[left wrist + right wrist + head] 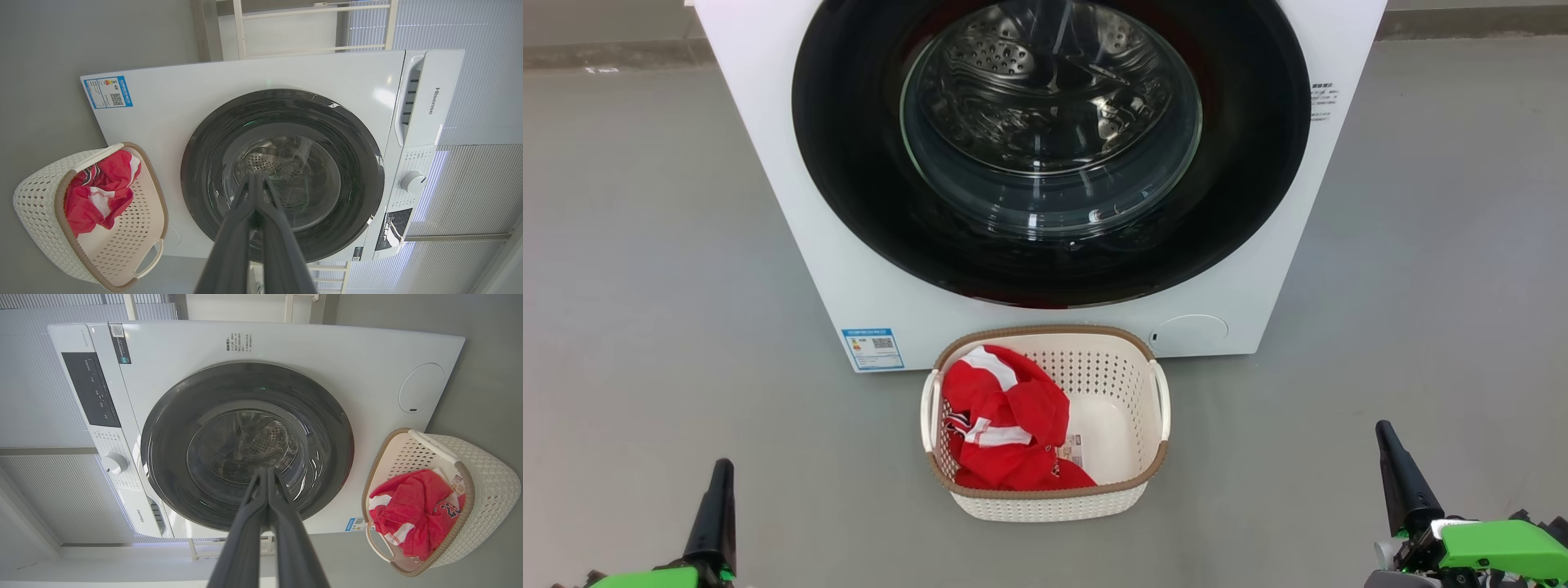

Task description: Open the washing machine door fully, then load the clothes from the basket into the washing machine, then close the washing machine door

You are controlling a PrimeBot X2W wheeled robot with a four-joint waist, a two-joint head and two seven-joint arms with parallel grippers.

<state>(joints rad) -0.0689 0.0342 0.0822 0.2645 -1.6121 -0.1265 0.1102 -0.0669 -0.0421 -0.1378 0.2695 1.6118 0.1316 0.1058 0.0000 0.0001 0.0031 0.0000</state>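
The white washing machine [792, 204] stands straight ahead, its round black door [849, 163] closed flat against the front, the steel drum visible through the glass. On the floor in front sits the cream basket [1131, 392] holding the red clothes [1005, 416] heaped at its left side. My left gripper [719, 478] is at the lower left, shut and empty, well short of the basket. At the lower right my right gripper [1390, 445] is also shut, holding nothing. Both wrist views look along closed fingers [255, 179] [267, 475] toward the door [359, 163] [171, 428].
Grey floor [645, 286] spreads on both sides of the machine and around the basket. A blue label [872, 349] and a round cap [1188, 335] sit low on the machine's front. The control panel and knob [412, 181] are along its top edge. A white rack [310, 28] stands behind.
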